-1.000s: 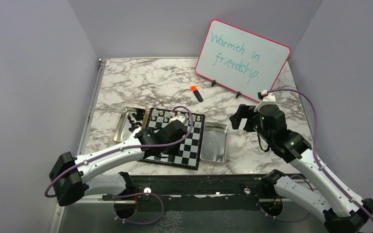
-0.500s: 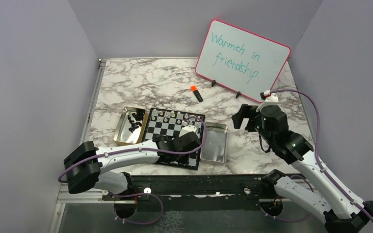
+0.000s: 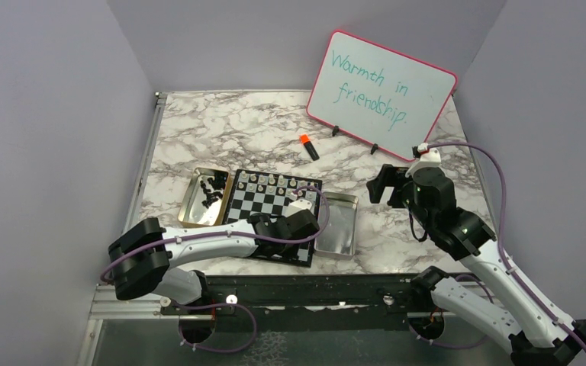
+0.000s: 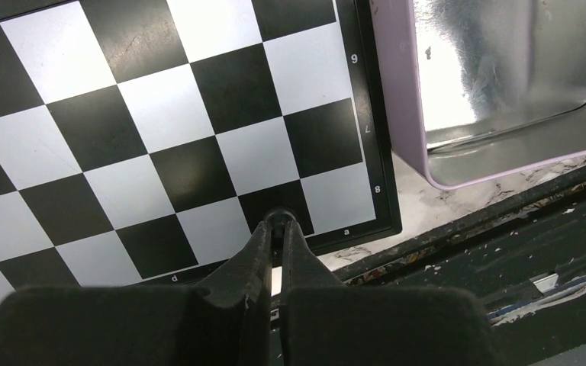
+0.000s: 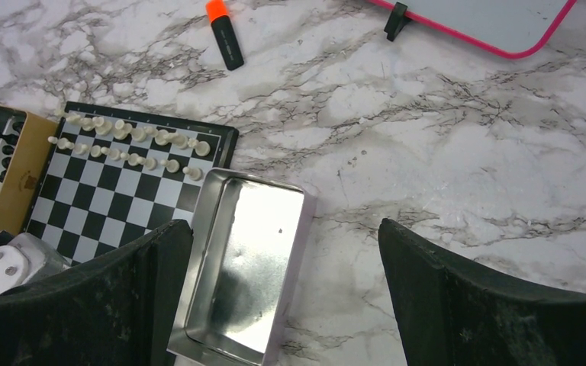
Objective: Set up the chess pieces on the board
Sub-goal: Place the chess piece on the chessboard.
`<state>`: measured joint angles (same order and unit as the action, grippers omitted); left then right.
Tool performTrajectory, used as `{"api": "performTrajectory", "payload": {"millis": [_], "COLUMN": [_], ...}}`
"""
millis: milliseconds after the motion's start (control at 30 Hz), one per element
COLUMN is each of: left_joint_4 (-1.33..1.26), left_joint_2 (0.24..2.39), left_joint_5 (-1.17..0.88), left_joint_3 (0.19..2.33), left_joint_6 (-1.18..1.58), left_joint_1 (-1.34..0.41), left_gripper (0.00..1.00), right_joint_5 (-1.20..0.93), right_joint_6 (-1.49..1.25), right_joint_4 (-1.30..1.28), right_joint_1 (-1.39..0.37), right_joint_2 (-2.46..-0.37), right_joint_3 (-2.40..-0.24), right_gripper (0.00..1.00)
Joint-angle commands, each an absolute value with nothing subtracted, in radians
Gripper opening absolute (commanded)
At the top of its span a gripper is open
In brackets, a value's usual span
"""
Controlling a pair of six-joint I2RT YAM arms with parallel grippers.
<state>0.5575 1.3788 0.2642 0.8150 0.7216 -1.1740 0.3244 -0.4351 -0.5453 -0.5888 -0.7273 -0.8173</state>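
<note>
The board (image 3: 271, 200) lies mid-table, with pale chess pieces (image 3: 267, 181) standing in its two far rows (image 5: 130, 141). Black chess pieces (image 3: 212, 191) lie loose in the gold tray (image 3: 191, 206) to its left. My left gripper (image 3: 290, 240) is low over the board's near right corner. It is shut on a small black chess piece (image 4: 280, 219) held over a dark square of the board (image 4: 160, 114) in the nearest row. My right gripper (image 3: 385, 187) hangs open above the marble, right of the silver tray, with nothing between its fingers (image 5: 284, 229).
An empty silver tray (image 3: 336, 225) sits against the board's right side (image 4: 503, 76). An orange-capped marker (image 3: 309, 146) lies behind the board. A pink-rimmed whiteboard (image 3: 381, 91) leans at the back right. The black base rail (image 4: 503, 229) runs just below the board's near edge.
My left arm has swung from the board's middle to its near right corner, still shut on the black piece. The right arm has drifted slightly to the right.
</note>
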Motion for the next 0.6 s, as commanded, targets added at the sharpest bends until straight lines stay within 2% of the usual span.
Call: {"api": "performTrajectory", "payload": {"millis": [0, 567], "left_joint_4": [0.54, 0.563], "left_joint_2": [1.397, 1.395], "left_joint_5": [0.295, 0.297], "left_joint_3": [0.839, 0.852], "left_joint_6": [0.723, 0.713], "left_joint_1": [-1.183, -1.191], "left_gripper": [0.04, 0.09], "right_joint_5": [0.358, 0.357], "right_joint_6": [-0.422, -0.42], "right_joint_4": [-0.563, -0.554], "right_joint_1": [-0.584, -0.584], "right_joint_2": [-0.713, -0.721], "right_joint_3": [-0.834, -0.827], "right_gripper": [0.97, 0.97]}}
